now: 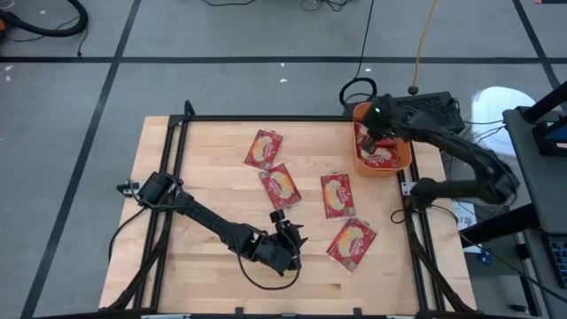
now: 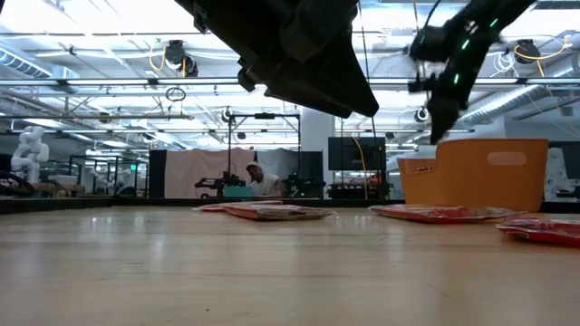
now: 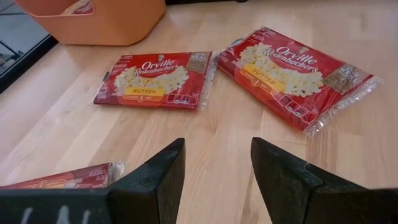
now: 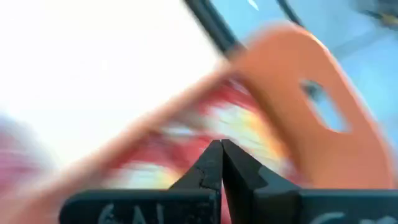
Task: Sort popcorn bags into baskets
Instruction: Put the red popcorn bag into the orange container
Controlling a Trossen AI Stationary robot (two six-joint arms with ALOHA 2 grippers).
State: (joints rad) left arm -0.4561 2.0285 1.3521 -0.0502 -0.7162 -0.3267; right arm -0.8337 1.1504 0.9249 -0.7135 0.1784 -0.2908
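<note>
low view: the left arm's dark wrist [image 2: 290,54] fills the near foreground. left wrist view: the left gripper [image 3: 214,165] gapes empty; an orville redenbacher's popcorn bag [image 3: 298,78] lies ahead, long axis slanting. high view: the right gripper [image 1: 379,133] hangs over the orange basket [image 1: 403,159], clenched, empty.

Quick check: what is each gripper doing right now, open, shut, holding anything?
Left gripper: open, empty, above bare table near the popcorn bags.
Right gripper: shut, empty, over the orange basket.
</note>
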